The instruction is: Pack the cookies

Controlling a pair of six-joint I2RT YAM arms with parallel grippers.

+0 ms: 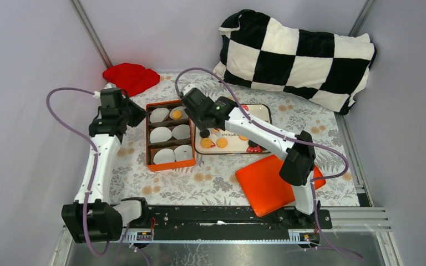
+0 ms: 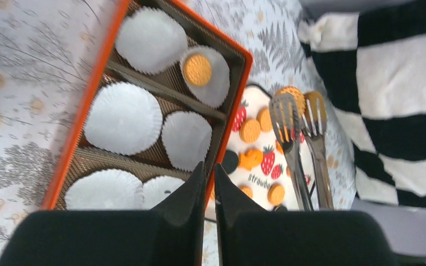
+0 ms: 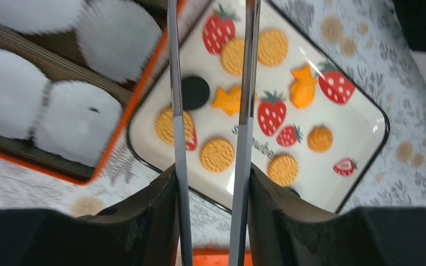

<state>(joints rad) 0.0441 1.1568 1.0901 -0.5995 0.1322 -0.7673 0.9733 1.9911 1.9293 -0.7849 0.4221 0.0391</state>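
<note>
Carrying the next cookie from the strawberry-print tray [image 3: 360, 119] to the orange box looks like the step in hand. Your right fingers [image 3: 144, 221] clamp the two arms of the metal tongs [image 3: 244, 149], and the left wrist view shows the tong blades spread apart over the far end of the tray. They hold a cookie between them.

Most of the cookies [image 3: 217, 154] lie loose on that tray. One orange cookie [image 2: 197, 69] sits in a white paper liner [image 2: 123, 117] at the far end of the orange box [image 1: 172, 165], which stands just beside the tray. Your left fingers [image 2: 183, 199] are nearly together with only a slit between them, holding nothing, beside the box.

Next, you likely need to carry the cookie between the blades to a liner that has none and release it. The box's orange rim stands between tray and liners, so lift the cookie over it. The left arm close to the box may crowd you.

On the tabletop [image 1: 216, 180] an orange lid [image 1: 260, 185] lies near the right arm's base. A red cloth [image 1: 130, 77] and a checkered pillow [image 1: 297, 55] lie well apart at the far edge.
</note>
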